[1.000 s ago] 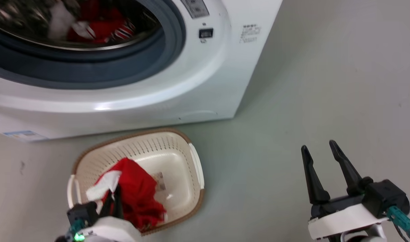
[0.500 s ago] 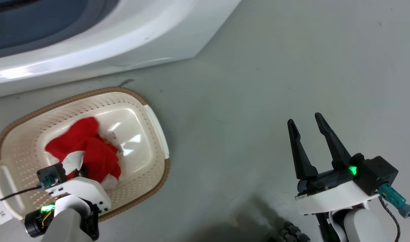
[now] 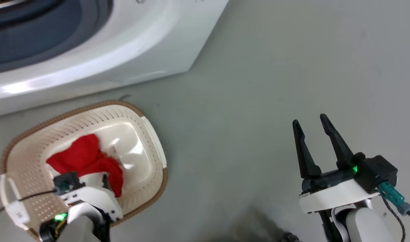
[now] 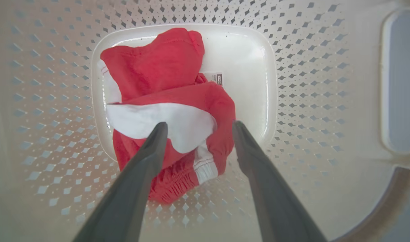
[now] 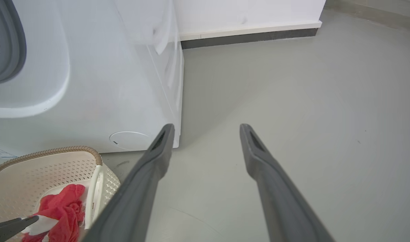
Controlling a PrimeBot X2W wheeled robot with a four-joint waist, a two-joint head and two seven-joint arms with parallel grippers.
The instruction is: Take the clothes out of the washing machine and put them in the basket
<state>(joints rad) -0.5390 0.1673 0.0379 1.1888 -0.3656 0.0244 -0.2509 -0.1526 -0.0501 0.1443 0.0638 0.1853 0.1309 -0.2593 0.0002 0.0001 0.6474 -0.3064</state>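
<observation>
Item: red-and-white jersey (image 4: 164, 64), crumpled in the bottom of the cream basket (image 4: 309, 67), which stands before the washing machine (image 3: 141, 50). I see my left gripper (image 4: 198, 125) spread wide over the jersey and holding nothing. My right gripper (image 3: 309, 119) is parted and empty above the grey floor (image 3: 258, 84).

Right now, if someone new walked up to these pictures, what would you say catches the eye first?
The red garment with its white panel, crumpled in the bottom of the cream basket, draws the eye first, with the left gripper open just above it. Next come the big white washing machine at the head view's upper left and the right gripper, open over bare grey floor at the lower right.
</observation>
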